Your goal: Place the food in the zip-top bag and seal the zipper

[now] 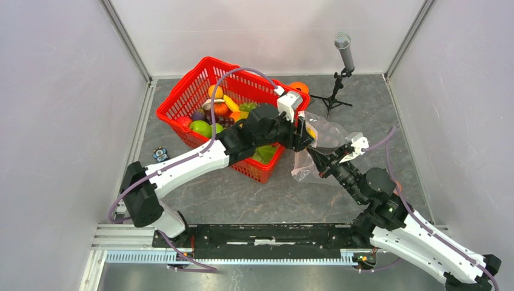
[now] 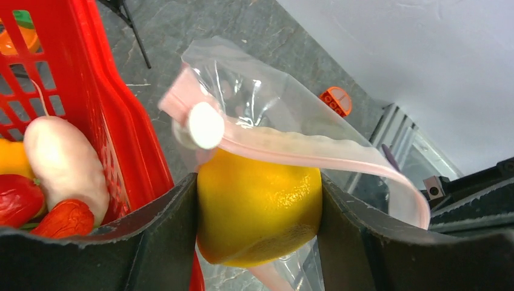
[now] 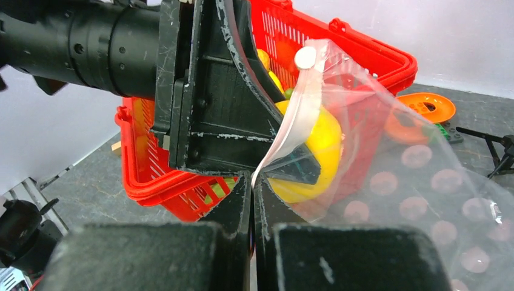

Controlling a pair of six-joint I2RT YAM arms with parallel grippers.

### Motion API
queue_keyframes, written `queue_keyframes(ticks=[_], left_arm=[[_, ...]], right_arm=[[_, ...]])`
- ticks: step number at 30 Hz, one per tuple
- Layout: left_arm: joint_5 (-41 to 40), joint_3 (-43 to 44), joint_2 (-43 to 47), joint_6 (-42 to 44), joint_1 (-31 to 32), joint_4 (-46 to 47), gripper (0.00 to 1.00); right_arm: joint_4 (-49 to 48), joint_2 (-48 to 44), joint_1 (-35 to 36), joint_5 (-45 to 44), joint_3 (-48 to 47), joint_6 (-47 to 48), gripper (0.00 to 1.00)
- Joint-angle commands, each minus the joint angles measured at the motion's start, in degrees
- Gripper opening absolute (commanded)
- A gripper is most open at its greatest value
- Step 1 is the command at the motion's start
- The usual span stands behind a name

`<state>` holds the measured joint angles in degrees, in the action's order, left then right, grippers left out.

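My left gripper [image 2: 257, 185] is shut on a yellow lemon-like toy fruit [image 2: 260, 206], one piece of the food, at the mouth of the clear zip-top bag [image 2: 267, 97]. The pale-pink zipper [image 2: 303, 148] arches over the fruit. My right gripper [image 3: 252, 179] is shut on the bag's near lip and holds the bag [image 3: 424, 182] up beside the basket. Through the plastic the yellow fruit [image 3: 321, 145] shows between the left fingers [image 3: 224, 109]. In the top view both grippers meet at the bag [image 1: 327, 134], right of the basket. More food [image 1: 209, 118] lies in the basket.
The red mesh basket [image 1: 182, 103] stands just left of the bag, its wall [image 2: 121, 133] close to my left fingers. A microphone on a tripod [image 1: 343, 66] stands at the back right. A flat orange e-shaped object [image 3: 424, 109] lies behind the basket. A small blue item [image 1: 160, 154] sits at the left.
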<state>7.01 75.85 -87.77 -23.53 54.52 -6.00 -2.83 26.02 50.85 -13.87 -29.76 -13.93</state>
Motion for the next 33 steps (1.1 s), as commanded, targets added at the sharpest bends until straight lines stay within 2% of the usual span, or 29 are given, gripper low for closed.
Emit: queue_keyframes(ticks=[1,9,11,18,22,28,30,33], left_arm=[[-7.6,5.8,-1.3,6.4,2.8,-5.0,0.28],[-14.7,10.8,-3.9,3.8,5.6,-8.8,0.28],[-17.1,12.9,-5.3,0.9,5.7,-10.7,0.29],[-19.8,14.3,-5.6,-7.8,5.8,-7.3,0.31],[-10.5,15.4,-6.2,-9.8,5.8,-6.0,0.34],[5.6,11.5,-5.2,-11.3,5.7,1.3,0.37],[6.9,12.2,-6.9,-10.8,5.8,-1.3,0.36],[6.7,11.6,-8.0,-10.0,5.7,-1.8,0.36]], right_arm=[[-3.1,1.3,0.2,2.3,-2.0,1.4,0.0],[-3.6,1.0,0.2,-0.6,-0.9,0.2,0.0],[-5.7,-0.1,0.2,0.8,0.4,-1.4,0.0],[-9.6,-4.5,0.2,-0.2,4.6,-6.1,0.0],[-10.3,-7.2,0.2,-3.2,6.7,-7.3,0.0],[-12.3,-13.3,0.2,-10.9,12.3,-11.2,0.0],[-13.3,-16.3,0.3,-11.9,14.6,-13.4,0.0],[-9.3,-19.6,0.2,-15.2,15.2,-14.7,0.0]])
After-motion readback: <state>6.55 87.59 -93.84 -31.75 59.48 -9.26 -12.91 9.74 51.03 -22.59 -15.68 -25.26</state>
